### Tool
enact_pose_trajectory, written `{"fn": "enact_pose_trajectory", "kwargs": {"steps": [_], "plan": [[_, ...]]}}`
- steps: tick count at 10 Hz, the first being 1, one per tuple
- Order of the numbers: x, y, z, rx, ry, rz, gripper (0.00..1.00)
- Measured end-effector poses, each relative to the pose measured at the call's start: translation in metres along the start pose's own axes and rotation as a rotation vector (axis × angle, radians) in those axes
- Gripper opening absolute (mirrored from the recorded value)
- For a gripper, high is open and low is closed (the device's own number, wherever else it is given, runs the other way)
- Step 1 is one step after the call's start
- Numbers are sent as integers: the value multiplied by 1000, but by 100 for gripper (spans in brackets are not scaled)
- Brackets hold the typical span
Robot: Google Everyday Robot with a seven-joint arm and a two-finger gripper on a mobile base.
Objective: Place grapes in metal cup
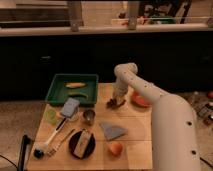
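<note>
The grapes (pixel 115 104) are a small dark lumpy bunch on the wooden table, near its far edge at the middle. My gripper (pixel 118 99) points down right over them, at the end of the white arm that reaches in from the right; it hides part of the bunch. The metal cup (pixel 89 116) stands upright on the table, to the left of the grapes and closer to me, apart from the gripper. I cannot see anything inside it.
A green tray (pixel 60 95) holding a yellow item sits at the far left. Also on the table are a pale green cup (pixel 51 115), a blue-grey sponge (pixel 70 107), a brush (pixel 49 143), a dark plate (pixel 82 144), a grey cloth (pixel 114 131), an orange fruit (pixel 115 148) and a red-orange dish (pixel 140 99).
</note>
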Motion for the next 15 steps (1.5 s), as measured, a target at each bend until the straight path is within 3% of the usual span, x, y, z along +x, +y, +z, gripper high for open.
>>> {"fn": "enact_pose_trajectory", "kwargs": {"steps": [8, 15], "plan": [[-19, -21, -51, 18, 31, -109, 0], [-9, -22, -95, 67, 43, -170, 0]]}}
